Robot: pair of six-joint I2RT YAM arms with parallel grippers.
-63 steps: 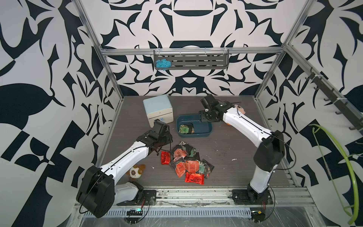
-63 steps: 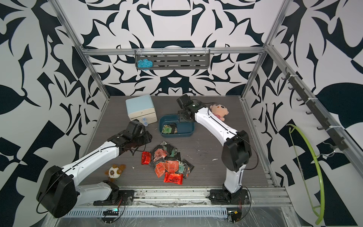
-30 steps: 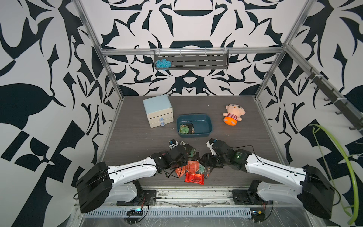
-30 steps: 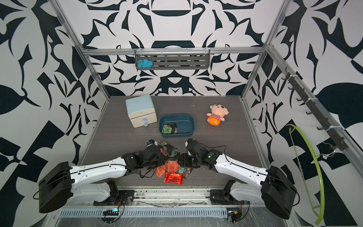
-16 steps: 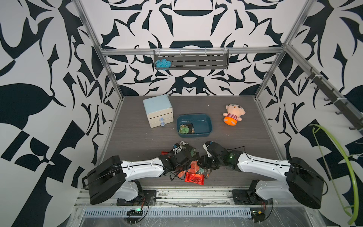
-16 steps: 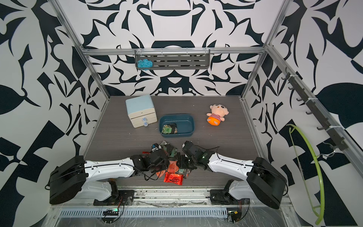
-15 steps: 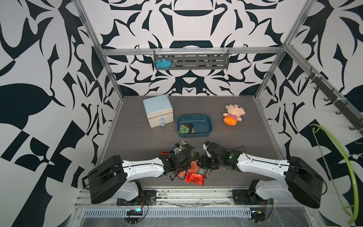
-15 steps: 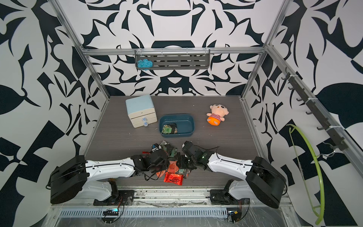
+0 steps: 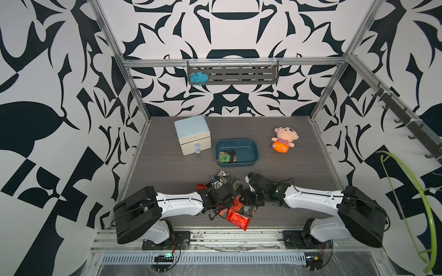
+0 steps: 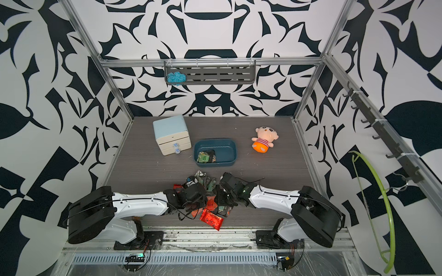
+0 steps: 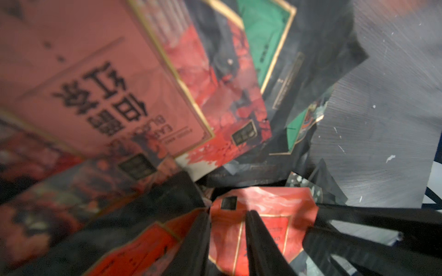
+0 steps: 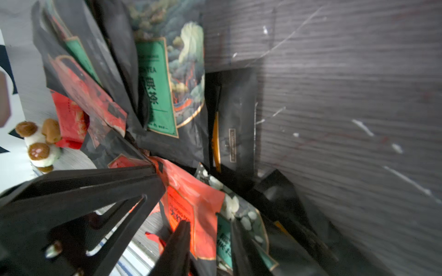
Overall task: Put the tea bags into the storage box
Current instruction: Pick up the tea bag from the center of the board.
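Several tea bags (image 9: pixel 229 191) lie in a loose pile of red, black and green foil near the table's front edge, seen in both top views. My left gripper (image 9: pixel 228 203) is down in the pile from the left. In the left wrist view it (image 11: pixel 228 229) is shut on an orange-red tea bag (image 11: pixel 263 205). My right gripper (image 9: pixel 250 202) enters from the right. In the right wrist view it (image 12: pixel 210 236) is closing on an orange tea bag (image 12: pixel 191 198) together with a teal-labelled one (image 12: pixel 224 236). The storage box (image 9: pixel 256 153) stands behind the pile and holds a few tea bags (image 9: pixel 224 157).
A pale blue two-drawer cabinet (image 9: pixel 192 133) stands left of the box and a plush doll (image 9: pixel 284 142) right of it. A shiny red sachet (image 9: pixel 238 219) lies closest to the front rail. A small brown-and-white plush toy (image 12: pixel 38 143) sits beyond the pile in the right wrist view.
Both arms have drawn closer together over the pile, and both grippers have narrowed onto sachets. Over the last half second the arms have barely moved.
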